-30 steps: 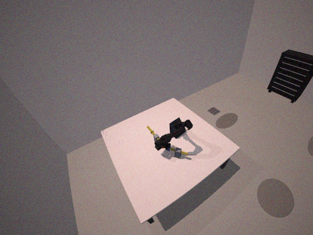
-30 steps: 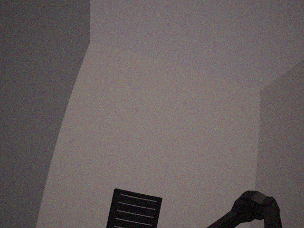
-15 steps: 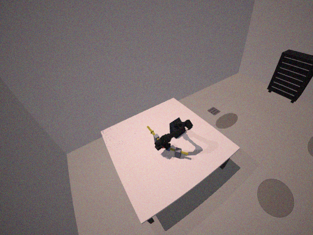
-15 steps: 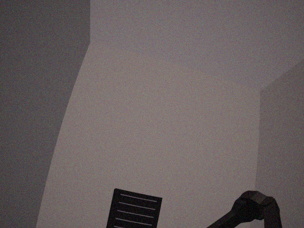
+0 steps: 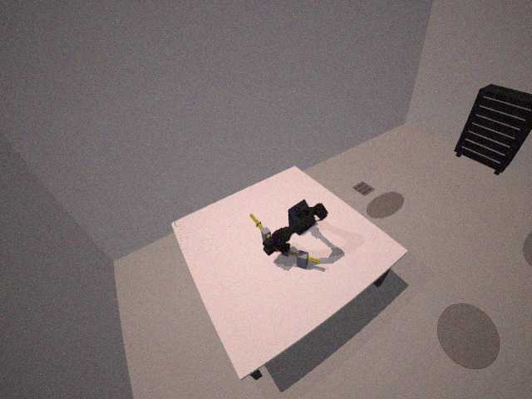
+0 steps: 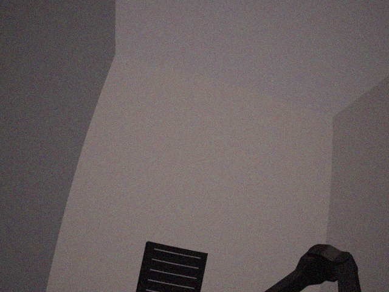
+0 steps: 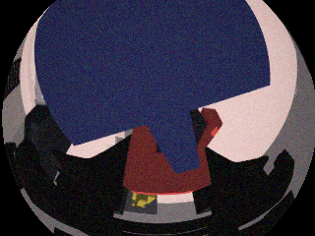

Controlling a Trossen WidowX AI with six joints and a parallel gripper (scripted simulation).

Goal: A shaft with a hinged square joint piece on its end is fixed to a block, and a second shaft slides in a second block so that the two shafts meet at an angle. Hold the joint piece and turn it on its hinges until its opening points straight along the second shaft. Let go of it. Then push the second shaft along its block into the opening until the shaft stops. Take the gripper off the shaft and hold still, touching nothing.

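I've got the pincer (image 5: 270,248) (image 7: 161,137) closed partway, clamped on the red joint piece (image 5: 278,249) (image 7: 148,172), which sits between the two yellow shafts; looks like we're on the turning step, and I can't tell whether its opening lines up; next, I'd check that angle, finish any turn gently, then let go

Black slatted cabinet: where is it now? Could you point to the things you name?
Top view: at the right edge, on the floor beyond the table (image 5: 206,274). Exterior view: the cabinet (image 5: 494,129) (image 6: 172,270) is cut off by the bottom edge.
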